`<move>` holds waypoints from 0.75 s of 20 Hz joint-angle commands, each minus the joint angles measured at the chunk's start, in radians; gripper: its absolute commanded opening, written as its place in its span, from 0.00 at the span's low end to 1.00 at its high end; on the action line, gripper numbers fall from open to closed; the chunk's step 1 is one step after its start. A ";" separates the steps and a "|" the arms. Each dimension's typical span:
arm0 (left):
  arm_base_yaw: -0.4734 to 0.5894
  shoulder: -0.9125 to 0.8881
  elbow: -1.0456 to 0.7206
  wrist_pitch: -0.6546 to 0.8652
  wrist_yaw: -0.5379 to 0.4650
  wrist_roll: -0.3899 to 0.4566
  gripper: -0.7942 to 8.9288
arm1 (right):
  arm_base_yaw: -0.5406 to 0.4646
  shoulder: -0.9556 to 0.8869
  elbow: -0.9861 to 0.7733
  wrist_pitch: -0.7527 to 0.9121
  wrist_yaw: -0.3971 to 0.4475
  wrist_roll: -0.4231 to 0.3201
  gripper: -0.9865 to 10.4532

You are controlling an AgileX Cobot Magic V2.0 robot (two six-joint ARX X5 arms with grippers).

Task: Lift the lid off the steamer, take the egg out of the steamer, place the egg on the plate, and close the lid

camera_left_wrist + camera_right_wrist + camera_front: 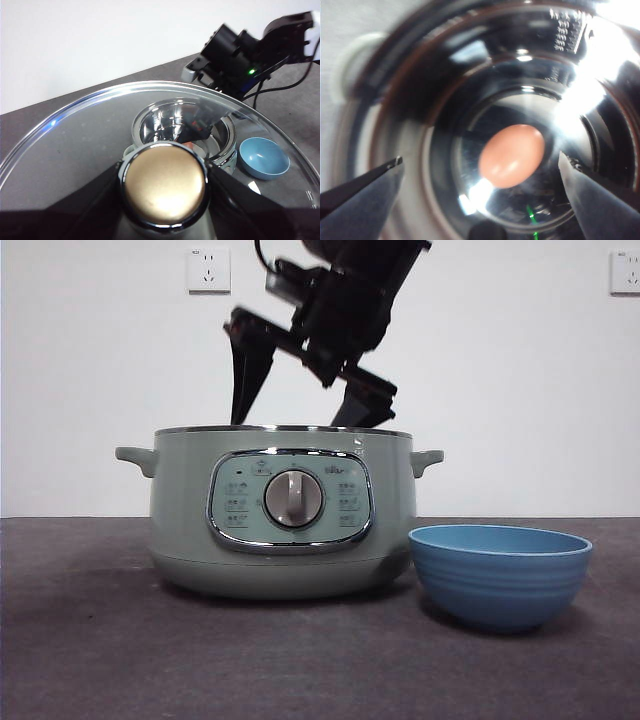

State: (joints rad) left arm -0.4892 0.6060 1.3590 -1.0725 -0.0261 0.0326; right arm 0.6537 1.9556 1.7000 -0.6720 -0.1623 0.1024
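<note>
Egg (512, 156) on slick steel: light, brittle, rolls; spread right claw (485, 162) should pinch its middle; left claw (165, 172) clamps lid (90, 135) knob.

The sage-green round electric steamer (283, 515) stands uncovered at the front view's centre, a pale brown egg (512, 155) lying on its shiny metal floor. Its clear-glass domed lid (90, 130) is held aloft, filling the left wrist view. The matte blue ribbed bowl-shaped plate (500, 573) sits empty at lower right, just beside the steamer.

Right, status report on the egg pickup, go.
Left gripper shut on lid knob, held clear of steamer. Right gripper open over egg in the steamer, not gripped. Plate waiting beside steamer. Nothing in the way.
</note>
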 commanded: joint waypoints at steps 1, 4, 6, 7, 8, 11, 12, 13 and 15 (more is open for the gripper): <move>0.000 -0.013 0.005 0.046 0.003 -0.005 0.07 | 0.002 0.022 0.005 0.018 0.013 0.014 0.55; 0.000 -0.013 0.005 0.046 0.005 -0.003 0.07 | 0.002 0.043 0.005 0.022 0.013 0.021 0.55; 0.000 -0.013 0.005 0.046 0.005 -0.003 0.07 | 0.002 0.057 0.005 0.026 0.014 0.022 0.55; 0.000 -0.013 0.005 0.046 0.005 -0.003 0.07 | 0.002 0.065 0.005 0.037 0.015 0.025 0.55; 0.000 -0.013 0.005 0.046 0.006 -0.003 0.07 | 0.003 0.072 0.005 0.052 0.015 0.034 0.55; 0.000 -0.013 0.005 0.045 0.008 -0.003 0.07 | 0.003 0.087 0.005 0.063 0.016 0.040 0.55; 0.000 -0.013 0.005 0.046 0.008 -0.003 0.07 | 0.003 0.095 0.005 0.063 0.016 0.040 0.55; 0.000 -0.013 0.005 0.045 0.008 -0.003 0.07 | 0.003 0.105 0.005 0.063 0.016 0.040 0.55; 0.000 -0.013 0.005 0.046 0.008 -0.002 0.07 | 0.003 0.123 0.005 0.066 0.016 0.040 0.55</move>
State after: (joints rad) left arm -0.4892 0.6041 1.3590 -1.0729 -0.0193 0.0326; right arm 0.6540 2.0693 1.7035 -0.6117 -0.1520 0.1352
